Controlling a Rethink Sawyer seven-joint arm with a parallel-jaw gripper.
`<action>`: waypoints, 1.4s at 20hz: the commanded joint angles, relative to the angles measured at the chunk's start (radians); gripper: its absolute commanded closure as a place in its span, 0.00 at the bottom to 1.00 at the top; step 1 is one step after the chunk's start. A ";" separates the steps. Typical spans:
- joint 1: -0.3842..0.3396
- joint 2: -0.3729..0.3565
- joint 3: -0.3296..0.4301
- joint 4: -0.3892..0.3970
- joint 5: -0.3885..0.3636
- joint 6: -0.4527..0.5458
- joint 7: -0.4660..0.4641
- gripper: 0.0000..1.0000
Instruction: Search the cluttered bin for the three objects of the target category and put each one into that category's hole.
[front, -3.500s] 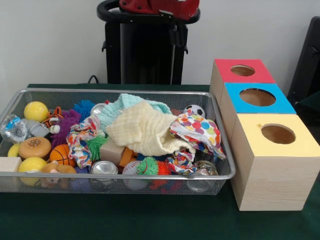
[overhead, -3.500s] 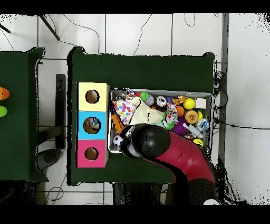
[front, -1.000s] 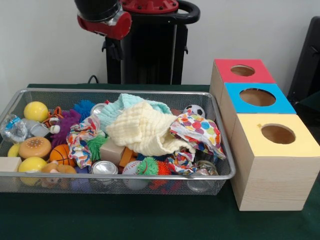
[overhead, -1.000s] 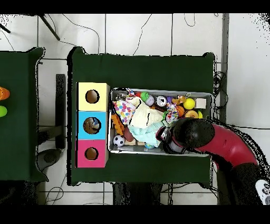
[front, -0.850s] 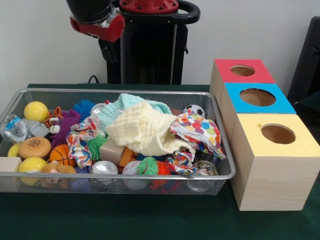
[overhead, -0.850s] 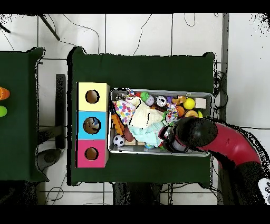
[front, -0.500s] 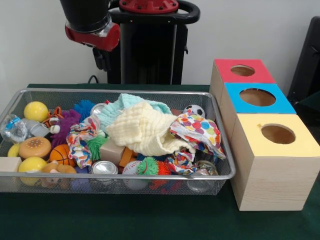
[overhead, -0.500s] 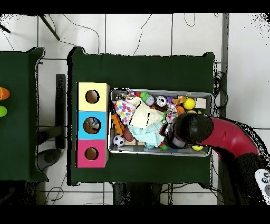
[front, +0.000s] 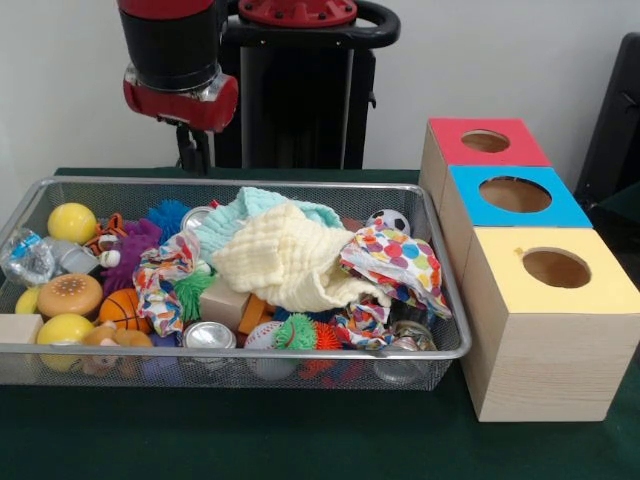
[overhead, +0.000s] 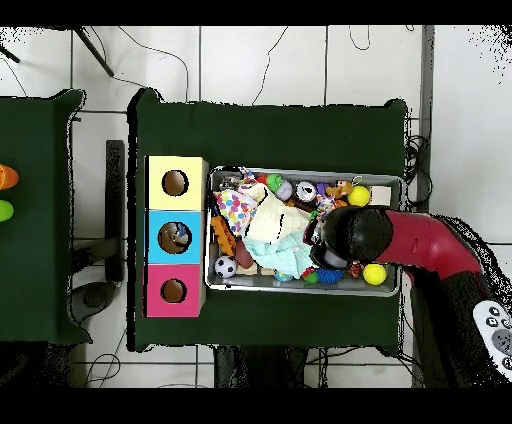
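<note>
Front view: the gripper hangs above the bin's far rim, empty; jaw opening unclear. Best descend slowly, straight onto one exposed toy, clear of the cloths.

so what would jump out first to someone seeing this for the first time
Probably the wire mesh bin crammed with toys, with a crumpled pale yellow cloth heaped on top at its middle. Next, the row of three wooden boxes beside it, each with a round hole: red top farthest, blue top in the middle, yellow top nearest. The red and black arm hangs over the bin's far left part.
</note>
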 joint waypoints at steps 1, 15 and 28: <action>-0.059 0.042 0.143 -0.060 -0.122 -0.148 -0.312 1.00; -0.151 0.143 0.239 -0.135 -0.175 -0.140 -0.366 1.00; -0.188 0.170 0.270 -0.120 -0.197 -0.142 -0.366 1.00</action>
